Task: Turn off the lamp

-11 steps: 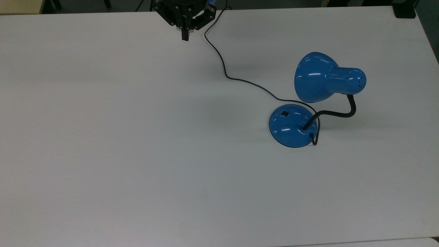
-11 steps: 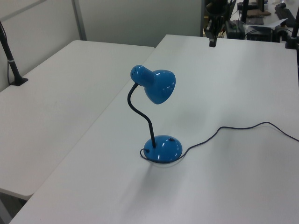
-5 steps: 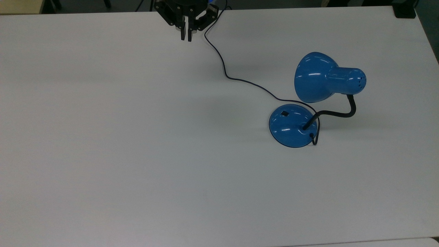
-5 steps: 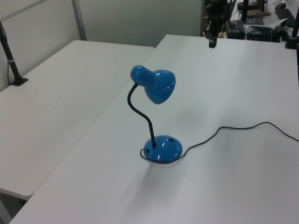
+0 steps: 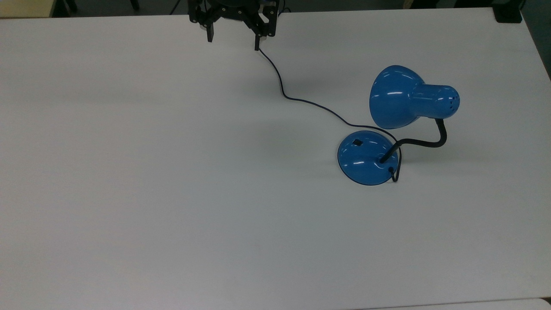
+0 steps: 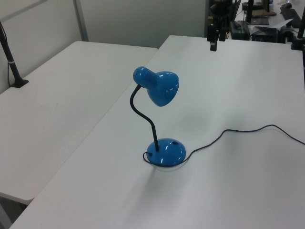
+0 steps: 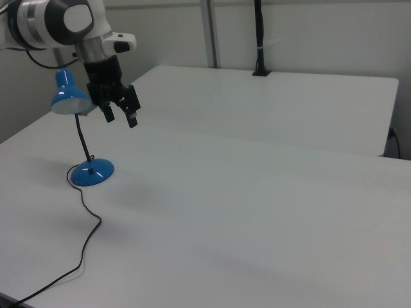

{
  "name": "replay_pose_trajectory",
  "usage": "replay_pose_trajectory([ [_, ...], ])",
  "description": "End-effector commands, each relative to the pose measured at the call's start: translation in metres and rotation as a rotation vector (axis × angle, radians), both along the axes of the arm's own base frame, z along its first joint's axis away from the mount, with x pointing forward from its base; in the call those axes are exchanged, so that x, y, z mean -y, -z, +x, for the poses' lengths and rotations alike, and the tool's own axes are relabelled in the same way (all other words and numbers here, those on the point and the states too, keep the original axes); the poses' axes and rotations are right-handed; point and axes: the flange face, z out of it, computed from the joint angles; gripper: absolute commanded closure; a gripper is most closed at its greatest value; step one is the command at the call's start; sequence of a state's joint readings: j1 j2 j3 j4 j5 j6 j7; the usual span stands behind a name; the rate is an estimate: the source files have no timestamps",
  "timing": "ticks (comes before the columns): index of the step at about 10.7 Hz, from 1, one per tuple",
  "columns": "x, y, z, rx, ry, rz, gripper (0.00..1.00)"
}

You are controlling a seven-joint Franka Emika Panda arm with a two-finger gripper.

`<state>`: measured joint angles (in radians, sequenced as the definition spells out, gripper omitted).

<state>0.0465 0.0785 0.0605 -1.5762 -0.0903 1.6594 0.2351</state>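
Note:
The blue lamp stands at the top view's right: its round base [image 5: 363,160] carries a small black switch [image 5: 357,141], and a black gooseneck [image 5: 430,143] rises to the bell-shaped shade [image 5: 400,98]. Its dark cord [image 5: 301,101] snakes toward the far edge. My gripper [image 5: 233,41] hangs open above that far edge, well to the top view's left of the lamp and holding nothing. In the left view the gripper [image 6: 213,42] is far behind the lamp [image 6: 165,152]. In the right view the gripper [image 7: 121,118] hovers near the shade [image 7: 69,97], above the base [image 7: 92,172].
The lamp rests on a wide white table [image 5: 172,193]. A second white table [image 6: 62,90] adjoins it. A black post [image 7: 259,38] is clamped at that table's far side. A dark object [image 5: 508,15] sits at the top view's upper right corner.
The gripper's fingers went from shut together to spread wide apart. The lamp and cord have not moved.

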Motion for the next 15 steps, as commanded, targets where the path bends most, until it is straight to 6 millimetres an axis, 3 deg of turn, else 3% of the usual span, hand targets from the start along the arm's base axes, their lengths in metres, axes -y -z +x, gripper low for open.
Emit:
replay_pose_trajectory([
  [1,0.002,-0.007,-0.008,-0.021,-0.06,0.013,0.0],
  [6,0.006,-0.018,-0.015,-0.043,-0.165,0.012,0.0],
  [15,0.006,-0.023,-0.017,-0.053,-0.163,0.032,0.0],
])
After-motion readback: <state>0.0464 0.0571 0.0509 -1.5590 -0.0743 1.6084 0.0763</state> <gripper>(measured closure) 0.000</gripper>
